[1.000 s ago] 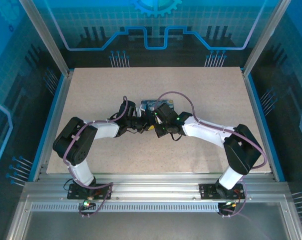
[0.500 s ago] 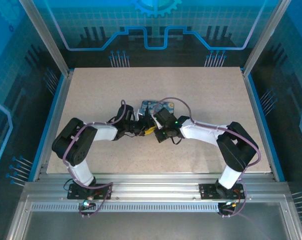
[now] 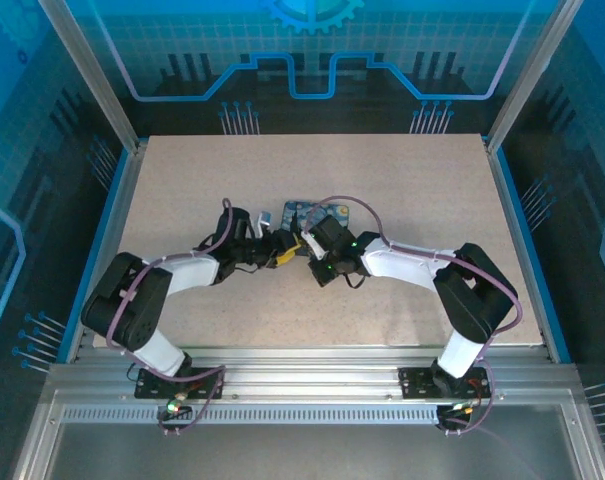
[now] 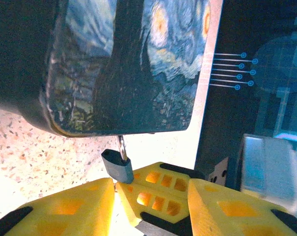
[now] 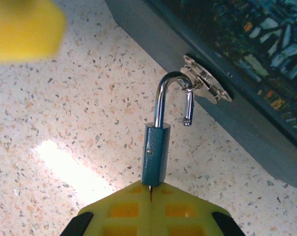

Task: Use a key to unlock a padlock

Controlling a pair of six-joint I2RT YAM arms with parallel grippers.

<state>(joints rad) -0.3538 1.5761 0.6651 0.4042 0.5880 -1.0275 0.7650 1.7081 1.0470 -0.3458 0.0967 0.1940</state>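
The left gripper (image 3: 281,248) has just released its jaws and drawn back from the padlock (image 5: 155,155). The right gripper (image 5: 150,197) keeps its jaws clenched on the key (image 5: 149,191), which sits in the lock's bottom. The shackle (image 5: 169,83) stands open and hangs in the hasp (image 5: 205,82) of the painted tin (image 5: 246,54), so I judge the unlocking done.

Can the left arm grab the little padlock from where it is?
Probably yes. The left gripper is open right beside the padlock, with nothing between them. The right gripper, shut on the key, covers only the padlock's bottom end.
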